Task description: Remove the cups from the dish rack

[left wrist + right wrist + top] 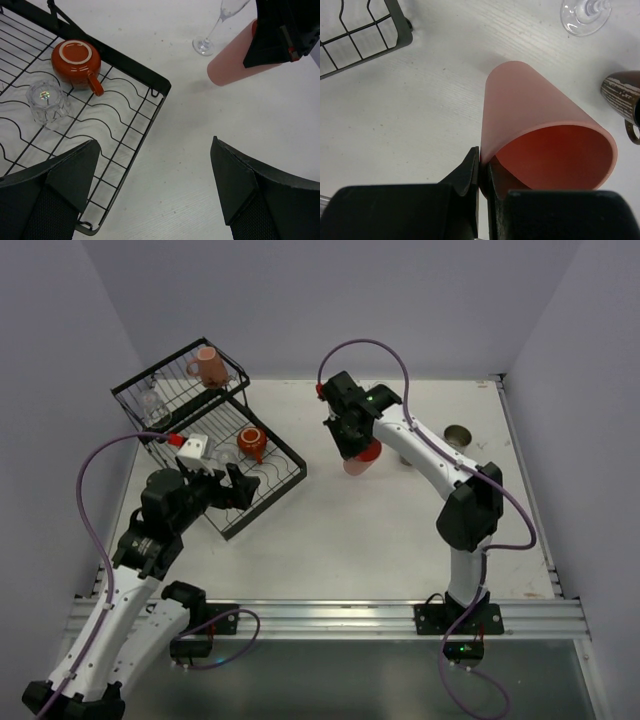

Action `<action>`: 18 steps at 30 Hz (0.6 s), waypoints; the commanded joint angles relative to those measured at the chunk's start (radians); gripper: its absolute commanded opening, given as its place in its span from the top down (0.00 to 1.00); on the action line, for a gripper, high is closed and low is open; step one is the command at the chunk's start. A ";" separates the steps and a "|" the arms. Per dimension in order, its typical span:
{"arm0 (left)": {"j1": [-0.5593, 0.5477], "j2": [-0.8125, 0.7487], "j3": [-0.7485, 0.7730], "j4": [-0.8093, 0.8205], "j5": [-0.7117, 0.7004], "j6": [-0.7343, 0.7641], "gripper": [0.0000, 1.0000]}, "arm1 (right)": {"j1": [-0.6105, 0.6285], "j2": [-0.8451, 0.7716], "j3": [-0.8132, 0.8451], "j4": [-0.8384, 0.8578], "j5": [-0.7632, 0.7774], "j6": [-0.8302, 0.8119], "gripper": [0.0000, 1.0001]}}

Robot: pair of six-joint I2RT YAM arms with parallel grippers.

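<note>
The black wire dish rack (pixel 275 483) stands at the left. A pink mug (pixel 208 367) sits in its raised basket. An orange-red mug (pixel 252 443) lies upside down on the flat tray, also in the left wrist view (pixel 76 62), beside an upturned clear glass (pixel 46 101). My right gripper (pixel 352 443) is shut on the rim of the salmon tumbler (pixel 540 125) and holds it tilted above the table right of the rack. My left gripper (pixel 155 150) is open and empty over the rack's near right corner (pixel 150 82).
A stemmed glass (pixel 210 35) stands on the table just beyond the tumbler (pixel 230 65). A brown mug (pixel 622 100) stands near it. A silvery cup (pixel 459 436) stands at the far right. Another clear glass (pixel 150 405) is in the rack's basket.
</note>
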 commanded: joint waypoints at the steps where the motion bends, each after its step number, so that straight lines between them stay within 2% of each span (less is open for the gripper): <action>1: -0.021 -0.006 -0.002 0.046 -0.067 0.035 0.00 | 0.019 0.055 0.068 -0.046 0.013 -0.028 1.00; 14: -0.031 -0.008 -0.008 0.044 -0.107 0.041 0.00 | 0.026 0.189 0.128 -0.023 -0.013 -0.060 0.98; 18: -0.031 0.005 -0.008 0.050 -0.105 0.040 0.00 | 0.025 0.192 0.125 -0.010 -0.017 -0.068 0.88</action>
